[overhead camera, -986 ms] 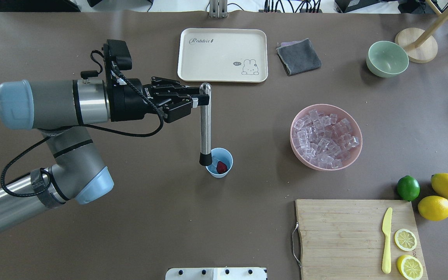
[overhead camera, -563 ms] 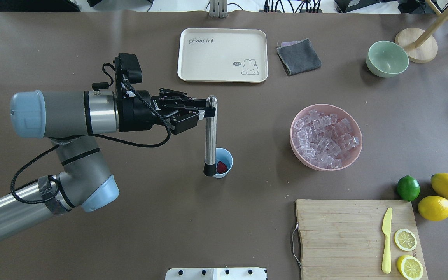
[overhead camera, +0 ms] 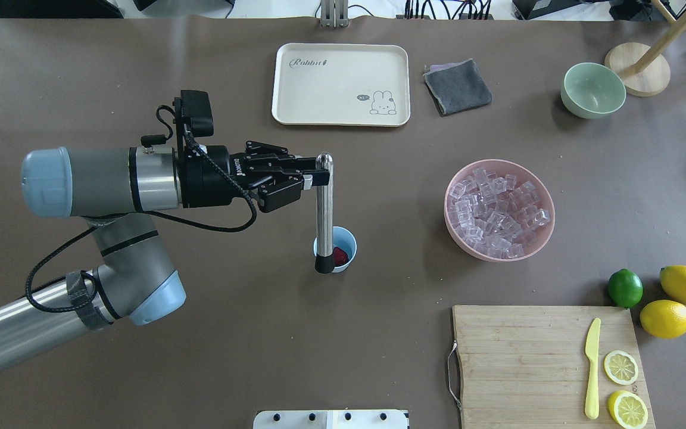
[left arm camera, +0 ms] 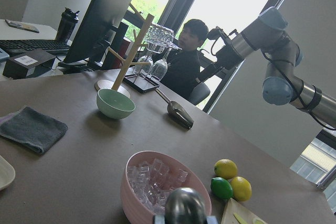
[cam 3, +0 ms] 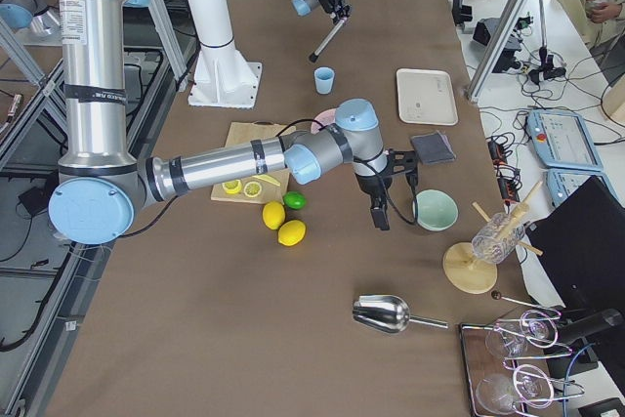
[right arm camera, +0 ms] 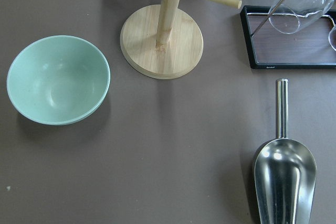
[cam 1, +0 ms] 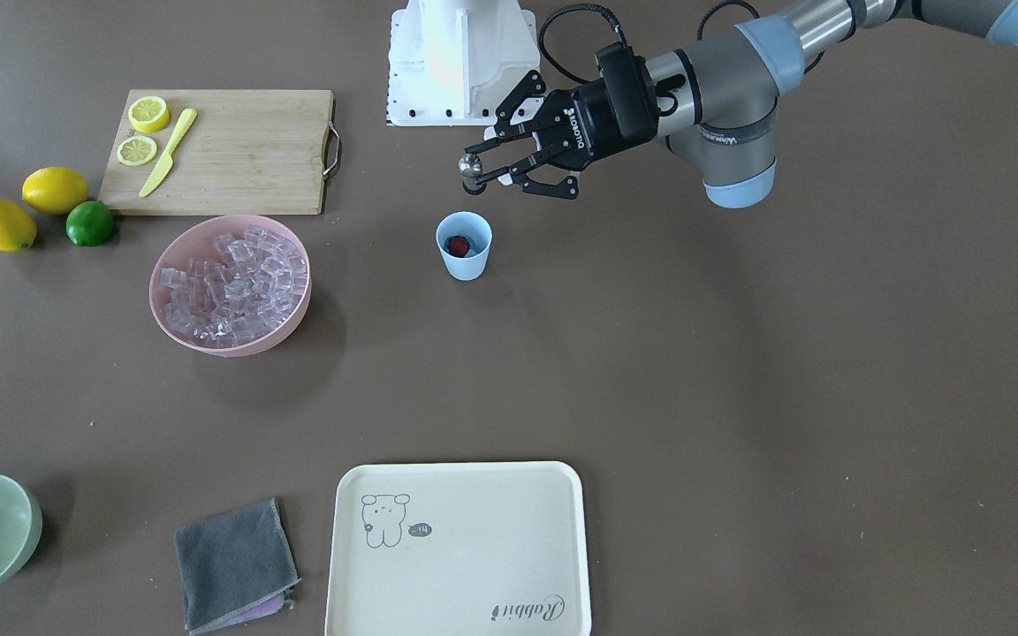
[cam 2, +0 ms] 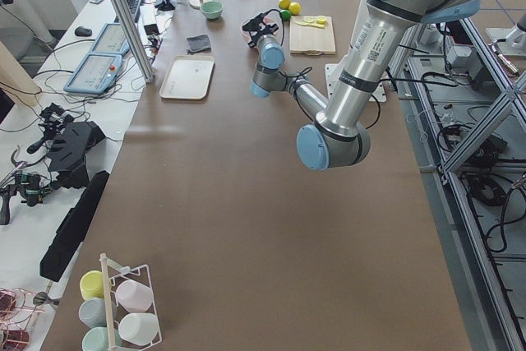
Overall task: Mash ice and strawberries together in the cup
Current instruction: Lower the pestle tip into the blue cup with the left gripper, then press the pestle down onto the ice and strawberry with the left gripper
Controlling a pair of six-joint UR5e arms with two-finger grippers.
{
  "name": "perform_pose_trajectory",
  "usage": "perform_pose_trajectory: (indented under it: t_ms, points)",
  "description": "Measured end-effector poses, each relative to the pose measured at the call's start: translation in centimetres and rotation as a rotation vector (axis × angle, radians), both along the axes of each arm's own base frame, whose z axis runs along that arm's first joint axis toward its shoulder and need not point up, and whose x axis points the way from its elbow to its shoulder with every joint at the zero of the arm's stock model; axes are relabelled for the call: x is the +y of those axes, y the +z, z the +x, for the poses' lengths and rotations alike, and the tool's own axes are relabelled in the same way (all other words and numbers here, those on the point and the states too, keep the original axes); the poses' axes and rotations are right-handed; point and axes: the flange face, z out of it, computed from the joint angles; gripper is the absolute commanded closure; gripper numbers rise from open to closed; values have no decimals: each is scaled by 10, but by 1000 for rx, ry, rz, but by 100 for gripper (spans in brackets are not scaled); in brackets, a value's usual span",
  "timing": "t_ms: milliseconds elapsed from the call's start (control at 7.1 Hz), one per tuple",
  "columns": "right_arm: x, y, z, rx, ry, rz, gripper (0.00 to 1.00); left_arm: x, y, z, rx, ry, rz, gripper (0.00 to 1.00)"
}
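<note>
The light blue cup (overhead camera: 349,238) (cam 1: 464,261) stands mid-table with the dark red strawberry (overhead camera: 339,255) (cam 1: 457,244) inside. Ice (overhead camera: 498,211) (cam 1: 235,283) fills the pink bowl (overhead camera: 542,241). My left gripper (overhead camera: 313,174) (cam 1: 478,172) is shut on the top of a steel muddler (overhead camera: 323,208), which hangs at a clear slant. Its black tip (overhead camera: 323,264) sits over the cup's rim on the robot's side; whether it touches is unclear. My right gripper (cam 3: 379,212) hovers beside the pale green bowl (cam 3: 434,209); I cannot tell whether it is open or shut.
A cream tray (overhead camera: 340,83) and grey cloth (overhead camera: 457,86) lie at the far side. A cutting board (overhead camera: 548,363) holds a yellow knife and lemon slices, with a lime (overhead camera: 624,288) and lemons beside it. A steel scoop (right arm camera: 283,179) and wooden stand (right arm camera: 161,40) are near the right wrist.
My left arm has shifted right and towards the robot with the muddler. The black tip moved from the cup's left rim to its near-left rim.
</note>
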Motion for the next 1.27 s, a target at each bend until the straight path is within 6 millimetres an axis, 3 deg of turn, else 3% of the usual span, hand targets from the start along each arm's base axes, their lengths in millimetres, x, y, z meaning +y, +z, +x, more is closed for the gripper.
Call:
perform_pose_trajectory:
  t_ms: [704,1268]
  points:
    - [0,-3,0,2,3,8,0,-10,16,0,26,-122,61,100]
    - [-1,0,0,5,2,3,0,-13,17,2,22,-148,68,100]
